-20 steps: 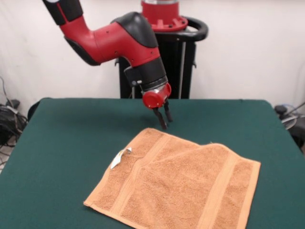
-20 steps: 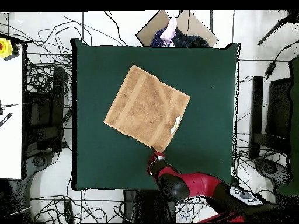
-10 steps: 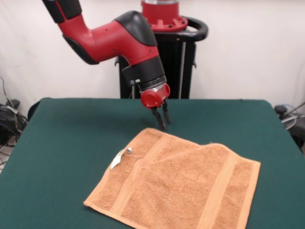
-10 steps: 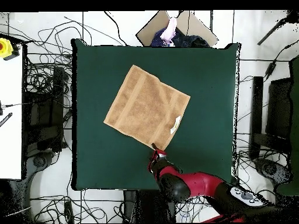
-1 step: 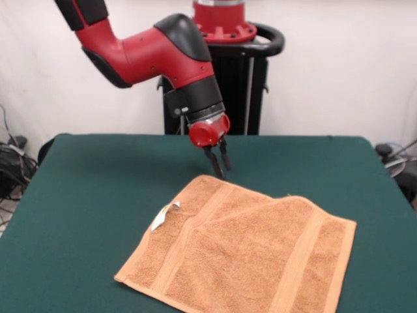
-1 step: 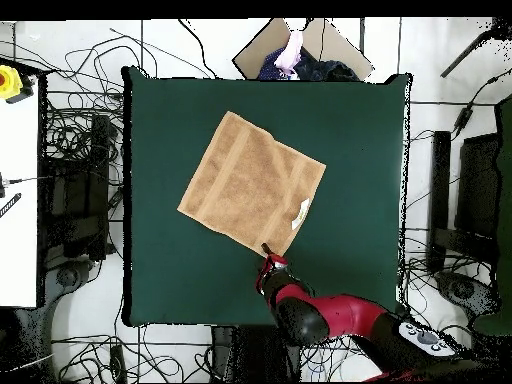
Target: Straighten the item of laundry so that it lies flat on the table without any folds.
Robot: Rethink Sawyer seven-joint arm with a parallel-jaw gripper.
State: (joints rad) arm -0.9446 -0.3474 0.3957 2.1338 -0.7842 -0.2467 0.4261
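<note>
Towel spread on the green table, gripper just above its far corner.

You see the towel point(image 5: 241, 251) lying at lower centre of the front view on the table point(image 5: 91, 195), one part folded over, white tag point(image 5: 164, 216) at its left edge. The gripper point(image 5: 217, 162) hovers empty, fingers slightly parted.

At the top centre of your overhead view, a cardboard box point(image 6: 300, 45) holds dark and pink cloth. Tangled cables point(image 6: 75, 150) cover the floor at left, and a yellow-and-red button point(image 6: 8, 82) sits upper left.
</note>
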